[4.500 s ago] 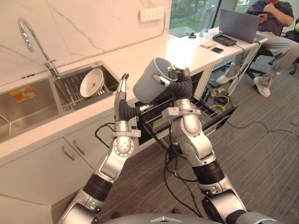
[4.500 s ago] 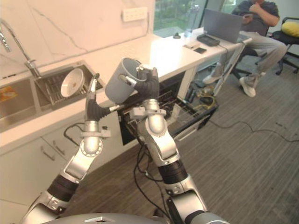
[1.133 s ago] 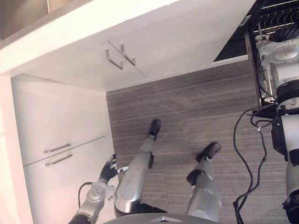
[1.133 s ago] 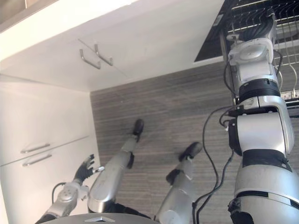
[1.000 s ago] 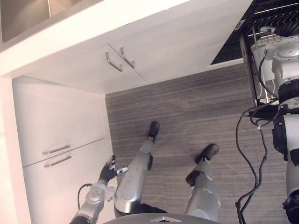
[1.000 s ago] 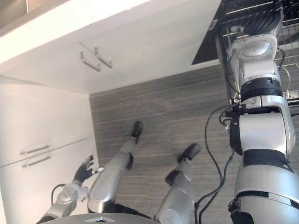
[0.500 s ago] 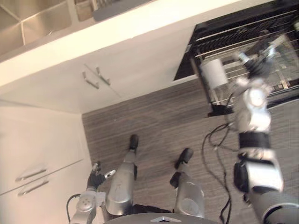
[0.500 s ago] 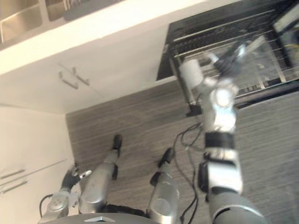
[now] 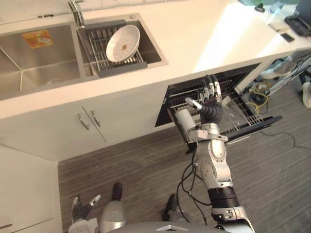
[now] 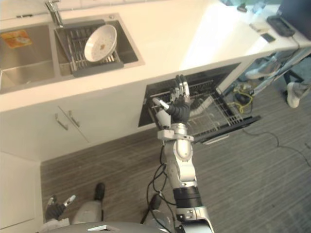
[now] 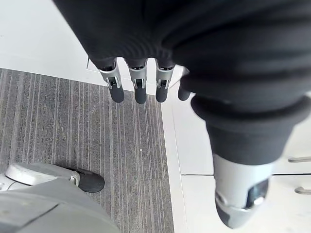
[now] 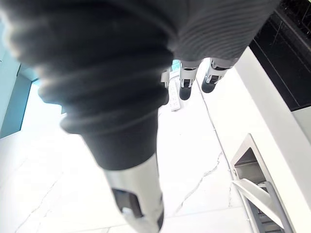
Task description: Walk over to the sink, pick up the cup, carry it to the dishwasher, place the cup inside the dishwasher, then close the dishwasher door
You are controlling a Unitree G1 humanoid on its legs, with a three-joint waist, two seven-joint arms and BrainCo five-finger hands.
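White stone counter (image 9: 204, 34) runs across the head view from 9 to 2 o'clock. A stainless steel double sink (image 9: 43, 58) is sunk into it at 11 o'clock. Its basin nearer 12 o'clock holds a grey dish rack (image 9: 104, 48), and a round white bowl (image 9: 122, 42) leans on that rack. White cabinet doors (image 9: 63, 131) with small metal handles stand below the counter, above grey striped flooring (image 9: 146, 165).

At 3 o'clock the black dishwasher (image 9: 177, 92) is open. Its door (image 9: 265, 121) is down, and the wire rack (image 9: 238, 109) is drawn out over it. The pale grey cylindrical cup (image 9: 183, 120) sits at the 9 o'clock end of that rack; I cannot tell whether it stands upright or lies tilted.

The right hand (image 9: 210, 99) is raised above the rack, just past the cup toward 2 o'clock. Its fingers are straight and close together, its thumb is out toward the cup, and it holds nothing.

The left hand (image 9: 80, 209) hangs low at 7 o'clock beside the cabinets. Its fingers are loosely spread and it is empty.
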